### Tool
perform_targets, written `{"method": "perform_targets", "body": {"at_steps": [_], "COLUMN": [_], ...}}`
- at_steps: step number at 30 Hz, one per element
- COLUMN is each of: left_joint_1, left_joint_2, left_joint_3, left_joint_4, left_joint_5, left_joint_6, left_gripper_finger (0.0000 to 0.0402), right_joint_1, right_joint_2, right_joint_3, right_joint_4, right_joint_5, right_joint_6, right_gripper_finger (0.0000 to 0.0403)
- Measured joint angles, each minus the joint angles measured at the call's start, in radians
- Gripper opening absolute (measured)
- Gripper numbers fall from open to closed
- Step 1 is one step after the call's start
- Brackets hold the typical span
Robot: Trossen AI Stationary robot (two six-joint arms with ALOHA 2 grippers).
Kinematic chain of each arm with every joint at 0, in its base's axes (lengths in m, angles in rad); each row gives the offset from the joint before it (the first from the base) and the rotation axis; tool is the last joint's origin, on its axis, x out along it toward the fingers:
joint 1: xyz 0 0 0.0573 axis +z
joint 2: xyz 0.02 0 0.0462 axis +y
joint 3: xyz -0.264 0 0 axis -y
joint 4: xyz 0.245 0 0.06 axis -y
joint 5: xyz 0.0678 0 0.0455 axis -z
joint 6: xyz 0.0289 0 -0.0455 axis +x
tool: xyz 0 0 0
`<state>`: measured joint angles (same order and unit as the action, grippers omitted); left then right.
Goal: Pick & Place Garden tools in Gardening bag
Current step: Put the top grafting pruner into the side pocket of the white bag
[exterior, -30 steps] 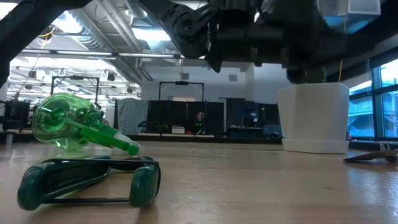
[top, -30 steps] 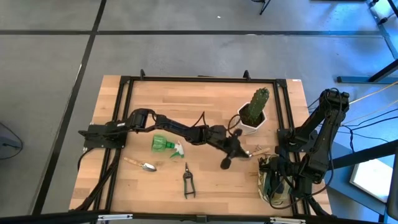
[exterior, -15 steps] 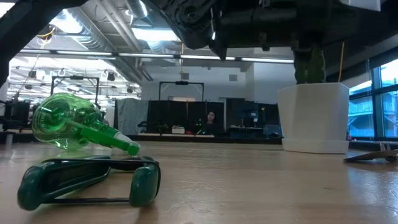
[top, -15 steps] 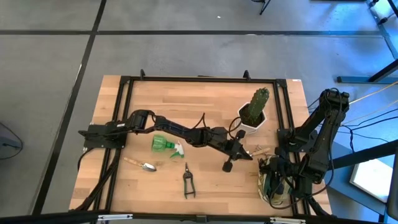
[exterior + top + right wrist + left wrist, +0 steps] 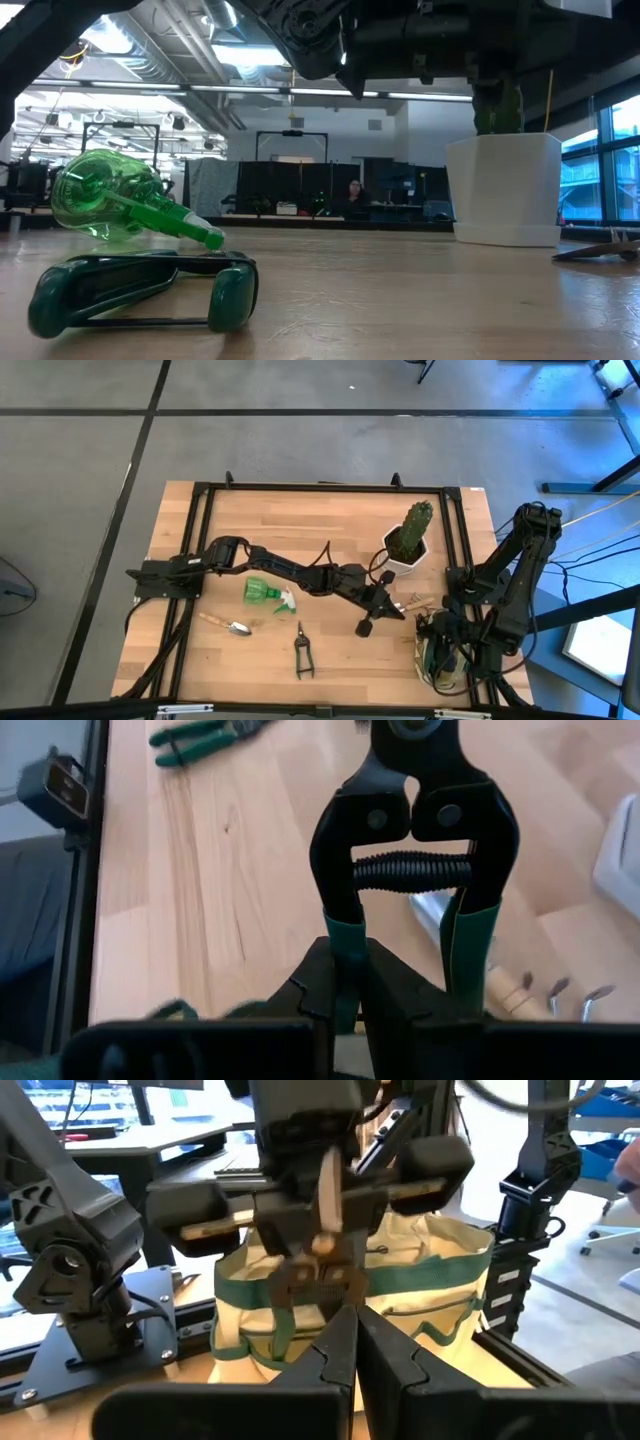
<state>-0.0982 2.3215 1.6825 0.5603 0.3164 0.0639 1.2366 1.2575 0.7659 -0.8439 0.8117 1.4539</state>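
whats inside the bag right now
Nothing inside the bag can be made out: its fabric wall and the right arm cover the interior. The right gripper holds shears by one green handle above its mouth.

Even, bright overhead light in high view; soft short shadows on table point(image 5: 330, 520). Low view backlit by ceiling lamps point(image 5: 235, 55) and windows; arm overhead rendered as dark silhouette. Bottle point(image 5: 115, 205) glows translucent. Wrist views: fingers nearest lens blurred, bag point(image 5: 420, 1295) beyond jaws slightly soft.
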Motion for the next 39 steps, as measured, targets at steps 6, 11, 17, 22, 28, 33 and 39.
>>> {"method": "perform_targets", "body": {"at_steps": [6,11,17,22,28,33,39], "left_joint_1": [0.006,0.025,0.036,0.033,0.048,0.055,0.021], "left_joint_2": [0.000,0.015,0.029,0.053,0.093,0.139,0.175], "left_joint_3": [0.000,-0.001,-0.001,-0.001,0.010,0.074,0.200], "left_joint_4": [-0.043,-0.048,-0.029,0.073,0.213,0.221,-0.007], "left_joint_5": [0.001,0.004,0.061,0.076,0.148,0.188,0.225], "left_joint_6": [-0.005,-0.093,-0.195,-0.281,-0.553,-0.743,-0.614], "left_gripper_finger": [0.0001,0.0001,0.0006,0.0023,0.0053,0.0072,0.0074], "right_joint_1": [0.000,0.000,0.000,0.000,0.003,0.003,0.003], "right_joint_2": [0.000,0.000,-0.001,-0.001,-0.001,-0.002,-0.002], "right_joint_3": [0.076,0.127,0.189,0.227,0.238,0.238,0.238], "right_joint_4": [-0.079,-0.135,-0.191,-0.214,-0.216,-0.231,-0.239], "right_joint_5": [0.022,0.019,0.052,0.078,0.068,0.048,-0.010], "right_joint_6": [-0.026,-0.032,-0.071,-0.098,-0.093,-0.073,-0.035], "right_gripper_finger": [0.0028,0.0028,0.0028,0.0028,0.0028,0.0028,0.0028]}}
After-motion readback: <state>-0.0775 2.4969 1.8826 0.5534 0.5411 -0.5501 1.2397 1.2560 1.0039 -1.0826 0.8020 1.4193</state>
